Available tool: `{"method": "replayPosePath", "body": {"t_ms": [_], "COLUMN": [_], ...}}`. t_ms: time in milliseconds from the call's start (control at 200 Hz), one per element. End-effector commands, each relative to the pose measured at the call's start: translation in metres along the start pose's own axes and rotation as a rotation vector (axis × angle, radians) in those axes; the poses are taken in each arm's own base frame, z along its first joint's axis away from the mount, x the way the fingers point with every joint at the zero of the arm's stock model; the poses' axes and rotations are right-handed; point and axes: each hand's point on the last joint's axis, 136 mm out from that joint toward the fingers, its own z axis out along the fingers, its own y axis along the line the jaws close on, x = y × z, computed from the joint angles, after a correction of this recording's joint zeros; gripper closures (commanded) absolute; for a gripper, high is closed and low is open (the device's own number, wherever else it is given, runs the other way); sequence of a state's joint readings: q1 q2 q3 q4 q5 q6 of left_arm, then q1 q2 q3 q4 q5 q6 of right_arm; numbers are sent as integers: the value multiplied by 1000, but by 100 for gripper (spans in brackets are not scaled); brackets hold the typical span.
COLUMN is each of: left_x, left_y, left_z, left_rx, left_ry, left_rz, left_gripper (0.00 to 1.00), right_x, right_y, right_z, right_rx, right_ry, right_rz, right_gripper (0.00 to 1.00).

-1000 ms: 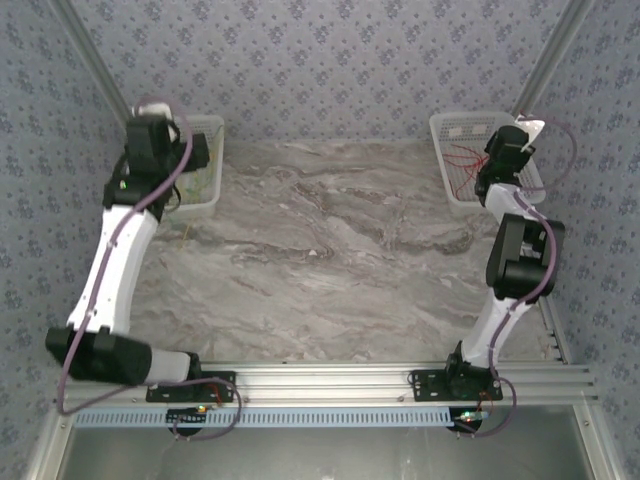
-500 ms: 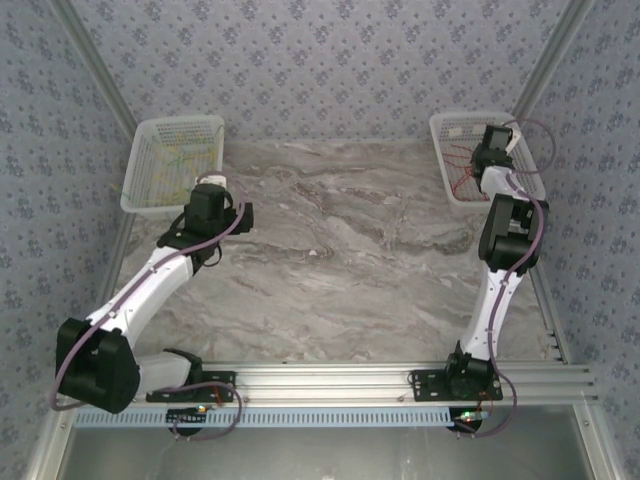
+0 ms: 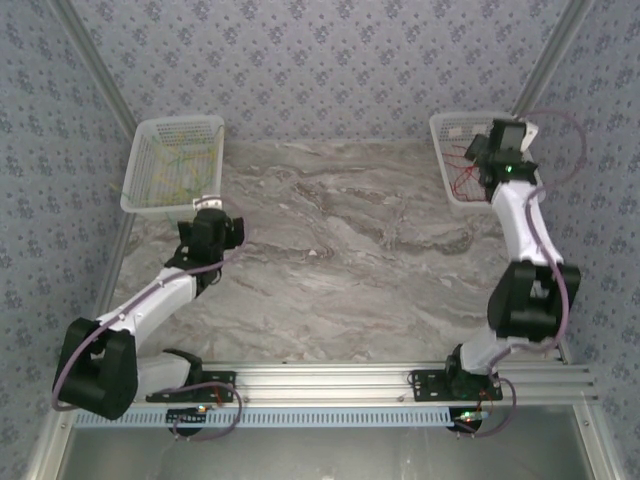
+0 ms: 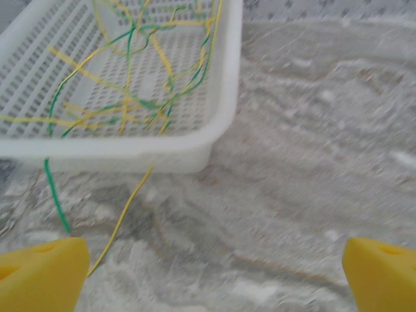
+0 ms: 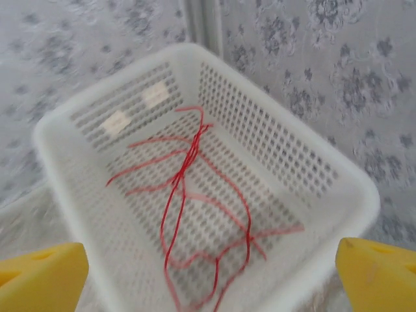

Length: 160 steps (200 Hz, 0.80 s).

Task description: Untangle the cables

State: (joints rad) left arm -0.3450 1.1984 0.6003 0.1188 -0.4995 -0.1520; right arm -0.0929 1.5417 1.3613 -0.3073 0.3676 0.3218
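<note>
1. Claw state: the left claw (image 4: 211,276) is released, with its jaws spread wide and nothing between them. It hangs low over the desk (image 4: 312,162), just in front of the left basket (image 4: 221,97). The right claw (image 5: 211,273) is also released and grasps nothing. It is poised above the right basket (image 5: 364,195).
2. Cable location: the yellow and green strands (image 4: 130,104) lie criss-crossed in the left basket. The red strands (image 5: 185,175) lie in the right basket. One green strand (image 4: 55,195) and one yellow strand (image 4: 123,214) trail over the near wall of the left basket onto the desk.
3. Hazard, snagging: a claw sweeping past the two trailing ends is likely to catch them. This could drag the whole bundle, or the light basket, out of place.
4. Hazard, tightening: the yellow and green strands cross at several places. Pulling one strand may lift the rest or draw a crossing tight.
5. Hazard, missed grasp: the strands are hair-thin. The jaws may clench on nothing, or on two strands at once.
6. Hazard, catching: strand ends may hook in the perforated basket floors.
7. Cut off: the left wrist view loses the far end of the left basket. The right wrist view loses the near corner of the right basket.
8. Hard to make out: it cannot be told whether the strands are knotted or merely overlap. In the top view the strands are faint, and the right arm covers part of the right basket.
</note>
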Motion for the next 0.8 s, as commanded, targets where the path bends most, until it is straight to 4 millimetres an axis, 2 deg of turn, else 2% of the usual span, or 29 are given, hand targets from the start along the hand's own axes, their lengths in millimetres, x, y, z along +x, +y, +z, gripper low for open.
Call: {"method": "replayPosePath", "body": {"t_ms": [0, 35, 85, 100, 140, 190, 220, 290, 345, 440, 520, 530, 600, 660, 695, 730, 795], "left_x": [-16, -11, 0, 4, 16, 30, 27, 20, 17, 26, 36, 39, 38, 38, 37, 35, 35], "left_y": [12, 15, 24, 28, 39, 49, 56, 52, 50, 48, 35, 33, 21, 20, 23, 28, 36], "left_z": [-4, -2, 4, 7, 16, 27, 31, 32, 35, 45, 44, 44, 38, 40, 46, 55, 71], "left_rx": [-54, -57, -56, -55, -54, -19, -19, 30, 34, 62, 130, 141, 192, 187, 161, 129, 106], "left_ry": [-166, -189, -187, -181, -157, -129, -145, -185, -226, -220, -252, -253, -294, -274, -259, -214, -133], "left_rz": [54, 59, 43, 25, -28, -97, -138, -90, -62, -68, -38, -33, 12, 17, 9, -4, -48], "left_gripper": [1, 1, 1, 1, 1, 1, 1, 1, 1, 1, 1, 1, 1, 1, 1, 1, 1], "right_x": [86, 97, 126, 127, 146, 156, 161, 170, 169, 168, 188, 185, 203, 213, 217, 209, 207], "right_y": [-3, -7, -17, -14, -16, -22, -24, -26, -19, -5, 10, 12, 24, 36, 31, 27, 13], "right_z": [-17, -24, -27, -28, -28, -29, -27, -17, -14, -8, -9, -10, -18, -23, -10, 7, 10], "right_rx": [48, 65, 58, 32, -5, -23, -58, -158, -240, -310, -415, -423, -485, -480, -448, -413, -381], "right_ry": [67, 42, 53, 29, 8, -31, -37, -43, -96, -132, -118, -141, -208, -212, -159, -119, -111], "right_rz": [-184, -201, -218, -230, -276, -292, -276, -189, -147, -209, -263, -265, -330, -422, -407, -339, -285], "right_gripper": [0, 0, 0, 0, 0, 0, 0, 0, 0, 0, 0, 0, 0, 0, 0, 0, 0]}}
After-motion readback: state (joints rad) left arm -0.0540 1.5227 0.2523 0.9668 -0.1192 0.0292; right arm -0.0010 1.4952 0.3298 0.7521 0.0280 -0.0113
